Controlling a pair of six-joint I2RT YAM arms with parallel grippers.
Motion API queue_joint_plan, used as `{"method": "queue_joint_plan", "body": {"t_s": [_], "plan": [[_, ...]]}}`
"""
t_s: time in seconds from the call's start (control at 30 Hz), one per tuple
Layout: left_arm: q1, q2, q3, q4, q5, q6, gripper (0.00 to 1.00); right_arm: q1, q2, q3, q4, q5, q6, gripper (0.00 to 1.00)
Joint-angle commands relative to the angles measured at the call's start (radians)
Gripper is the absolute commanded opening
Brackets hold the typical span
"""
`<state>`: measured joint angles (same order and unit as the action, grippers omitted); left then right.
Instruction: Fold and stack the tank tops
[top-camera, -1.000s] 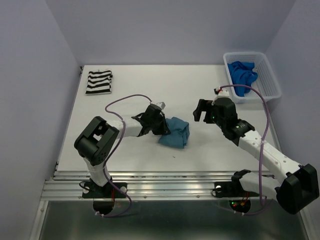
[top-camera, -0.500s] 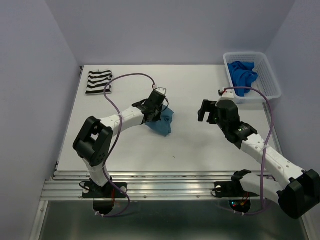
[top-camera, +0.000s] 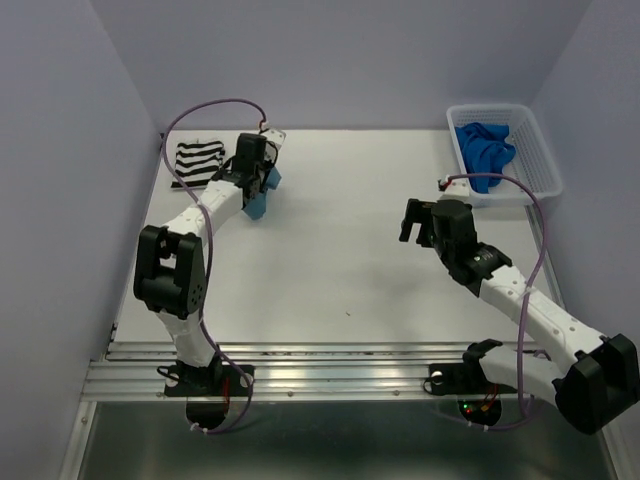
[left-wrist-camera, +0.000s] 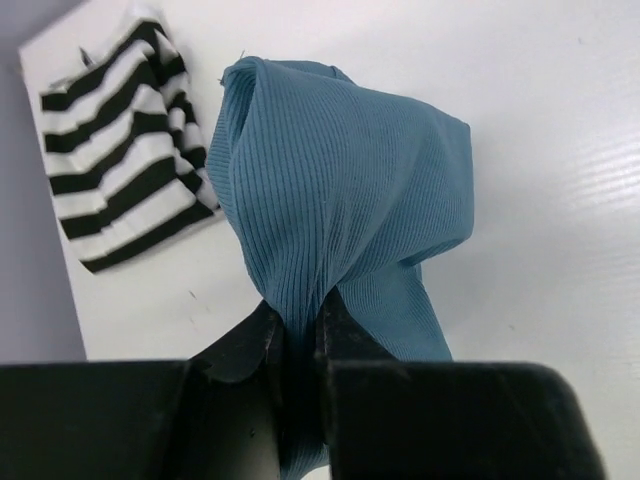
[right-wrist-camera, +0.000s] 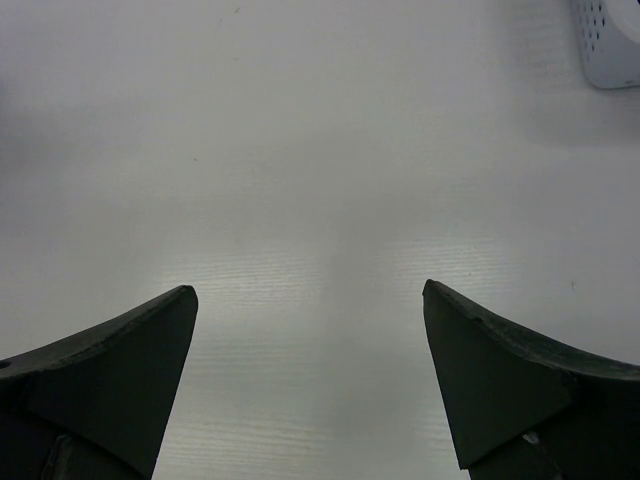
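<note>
Teal top (left-wrist-camera: 340, 190) hangs bunched from your left claw (left-wrist-camera: 298, 330), its jaws pinched tight on a fold of the fabric, over the far left of the table (top-camera: 350, 260). The striped top (top-camera: 196, 165) lies folded flat just beside it in the far left corner; you can't tell whether the teal top touches it. A purple cable (top-camera: 215, 101) arcs above that corner. Your right claw (right-wrist-camera: 310, 300) hovers over bare table at centre-right, jaws spread wide, gripping nothing. The bright blue top (top-camera: 484, 148) sits crumpled in the white basket (top-camera: 540, 160), far right, well apart.
</note>
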<state>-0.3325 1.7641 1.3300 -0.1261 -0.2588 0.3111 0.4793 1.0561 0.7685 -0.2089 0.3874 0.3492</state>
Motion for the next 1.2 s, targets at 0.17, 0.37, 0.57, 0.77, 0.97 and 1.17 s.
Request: {"method": "queue_joint_plan", "body": {"t_s": [0.17, 0.37, 0.57, 0.77, 0.97, 1.17], "plan": [[0.167, 0.043, 0.300, -0.024, 0.294, 0.201, 0.00, 0.001, 0.027, 0.011, 0.029, 0.096, -0.021, 1.00], [0.294, 0.127, 0.478, -0.110, 0.475, 0.201, 0.00, 0.001, 0.054, 0.026, 0.029, 0.110, -0.027, 1.00], [0.380, 0.247, 0.618, -0.153, 0.541, 0.224, 0.00, 0.001, 0.100, 0.048, 0.031, 0.137, -0.039, 1.00], [0.446, 0.365, 0.773, -0.224, 0.656, 0.200, 0.00, 0.001, 0.150, 0.080, 0.028, 0.180, -0.055, 1.00], [0.470, 0.472, 0.836, -0.241, 0.658, 0.187, 0.00, 0.001, 0.206, 0.118, 0.028, 0.202, -0.085, 1.00], [0.524, 0.517, 0.836, -0.191, 0.653, 0.125, 0.00, 0.001, 0.243, 0.150, 0.028, 0.186, -0.092, 1.00]]}}
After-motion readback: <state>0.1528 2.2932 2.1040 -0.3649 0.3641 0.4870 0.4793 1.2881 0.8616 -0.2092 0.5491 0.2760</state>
